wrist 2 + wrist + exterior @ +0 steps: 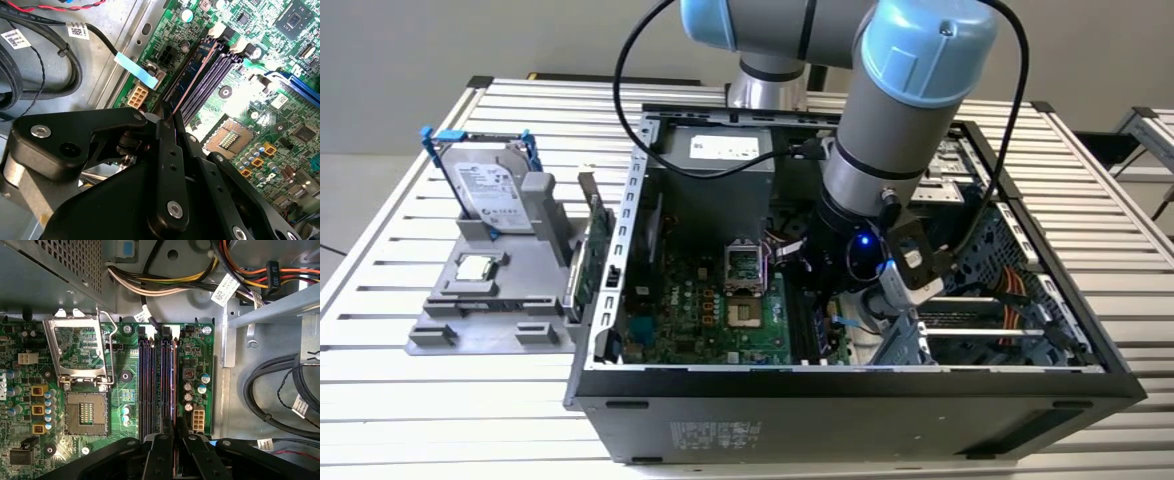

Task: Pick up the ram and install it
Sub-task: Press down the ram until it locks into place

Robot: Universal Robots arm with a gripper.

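The ram (175,390) is a thin dark stick seen edge-on, standing on its long edge over the motherboard's outermost memory slot (169,365). In the second wrist view the ram (197,72) runs along that slot toward a white latch (216,31). My gripper (175,435) is shut on the ram's middle, its black fingers (161,452) pressed to either side. Whether the stick is seated in the slot I cannot tell. In the exterior view my arm (894,150) reaches down into the open computer case (854,385).
An open CPU socket (87,412) with its raised metal frame (80,347) lies beside the slots. Power cables (165,280) and thick black cables (280,390) crowd the case wall. Outside the case, a hard drive (494,190) and a green card (594,255) stand on a grey fixture (480,320).
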